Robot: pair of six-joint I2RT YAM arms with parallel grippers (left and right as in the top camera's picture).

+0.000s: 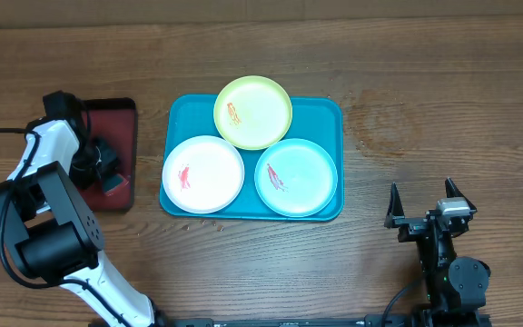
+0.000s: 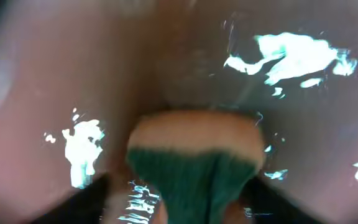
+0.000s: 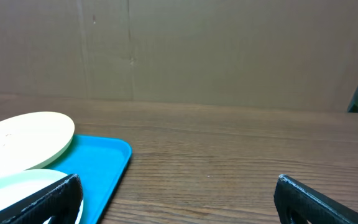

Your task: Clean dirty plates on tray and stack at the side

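Tray [image 1: 320, 113] lengthwise left-right (plates [image 1: 203, 174] aboard); sponge [image 2: 194, 155] perhaps gripped

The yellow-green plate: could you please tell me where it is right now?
In the overhead view, the yellow-green plate sits midway along the far edge of the turquoise tray, just behind the white plate and the mint plate.

Yellow-green plate [image 1: 253, 111], white plate [image 1: 203, 174], mint plate [image 1: 296, 176], red-smeared, on turquoise tray [image 1: 322, 116]
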